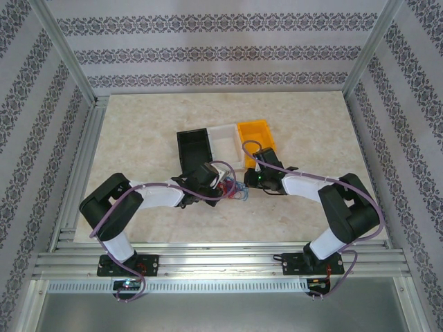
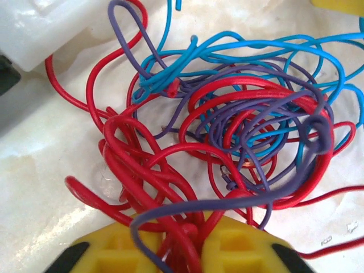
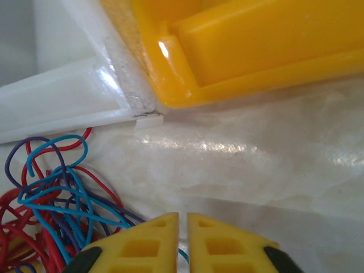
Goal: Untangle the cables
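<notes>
- the cables [image 2: 227,131] lie in one knotted clump of red, blue and purple on the table [image 3: 267,165]. they sit between the two grippers, just in front of the white bin [image 3: 62,96] and yellow bin [image 3: 256,51].
- the left gripper [image 2: 186,230] is clenched on a bundle of red strands at the near edge of the clump — several at once, not one. a pull on that bundle would likely drag the whole clump along rather than free a wire, and could cinch the loops tighter.
- a purple strand loops across the front of the left fingers [image 2: 125,244]. it could hook on them and ride along with any pull.
- the right gripper [image 3: 183,219] is closed, jaws all but touching, at the right edge of the clump. a blue strand runs by its tips, but i cannot tell whether it is pinched. if nothing is caught, the clump has no anchor on that side and pulling apart achieves nothing.
- the bins sit close behind — a sweep that way could snag wire on a bin corner or nudge a bin.
</notes>
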You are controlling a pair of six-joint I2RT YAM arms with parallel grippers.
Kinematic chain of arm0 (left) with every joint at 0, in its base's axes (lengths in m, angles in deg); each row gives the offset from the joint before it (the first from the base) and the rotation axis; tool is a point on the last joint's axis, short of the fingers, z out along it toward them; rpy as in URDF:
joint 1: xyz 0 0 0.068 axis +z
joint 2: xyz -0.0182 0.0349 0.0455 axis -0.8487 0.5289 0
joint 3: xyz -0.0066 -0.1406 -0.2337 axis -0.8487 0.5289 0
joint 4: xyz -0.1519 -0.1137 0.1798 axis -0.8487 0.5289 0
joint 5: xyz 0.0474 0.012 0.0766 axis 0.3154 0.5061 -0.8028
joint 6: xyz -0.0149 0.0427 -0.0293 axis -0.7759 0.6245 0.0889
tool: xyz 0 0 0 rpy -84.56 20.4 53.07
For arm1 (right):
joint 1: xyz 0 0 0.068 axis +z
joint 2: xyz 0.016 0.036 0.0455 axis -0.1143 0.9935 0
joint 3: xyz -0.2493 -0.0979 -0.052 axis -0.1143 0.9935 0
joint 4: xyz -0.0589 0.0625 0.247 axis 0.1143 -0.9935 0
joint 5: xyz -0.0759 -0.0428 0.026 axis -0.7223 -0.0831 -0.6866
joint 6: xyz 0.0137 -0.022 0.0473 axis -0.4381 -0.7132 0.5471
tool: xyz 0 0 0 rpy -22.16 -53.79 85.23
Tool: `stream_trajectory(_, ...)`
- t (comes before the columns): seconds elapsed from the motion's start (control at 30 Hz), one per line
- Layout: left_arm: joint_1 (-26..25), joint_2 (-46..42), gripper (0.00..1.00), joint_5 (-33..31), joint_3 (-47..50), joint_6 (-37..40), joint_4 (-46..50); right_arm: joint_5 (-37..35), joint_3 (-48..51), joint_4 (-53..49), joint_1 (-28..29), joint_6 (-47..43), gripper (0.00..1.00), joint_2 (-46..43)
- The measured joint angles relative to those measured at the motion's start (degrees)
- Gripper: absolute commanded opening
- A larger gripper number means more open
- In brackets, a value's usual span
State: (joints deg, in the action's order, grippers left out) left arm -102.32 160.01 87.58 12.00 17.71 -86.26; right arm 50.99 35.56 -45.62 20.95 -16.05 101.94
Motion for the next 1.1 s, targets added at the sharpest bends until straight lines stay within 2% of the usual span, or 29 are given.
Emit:
stream_trajectory(0.07, 0.0, 0.09, 0.0, -0.46, 0.04, -0.22, -0.09, 0.15, 0.02, 0.09, -0.2, 0.33, 0.0, -0.11)
stream_trajectory(0.23, -0.28, 0.17, 0.0, -3.13, 0.07, -1.7, -0.07, 0.11, 0.37, -2.25, -3.78, 0.26, 0.0, -4.96)
stream_trajectory(0.43, -0.37, -0.33, 0.0, -5.77, 1.64, -4.17, -1.4, -1.77, -0.13, -8.9, -16.17, -0.37, 0.0, -18.64)
stream_trajectory(0.57, -0.26, -2.67, 0.0, -7.82, 5.01, -5.88, -2.82, -4.74, -3.02, -14.97, -24.87, -1.7, 0.0, -24.72)
stream_trajectory(0.87, 0.17, -9.55, 0.0, -12.66, 12.63, -10.78, -3.26, -8.83, -11.96, -24.9, -37.24, -3.96, 0.0, -27.21)
stream_trajectory(1.1, 0.5, -11.61, 0.0, -17.07, 14.49, -14.58, -1.77, -8.92, -13.6, -28.76, -45.86, -4.22, 0.0, -27.17)
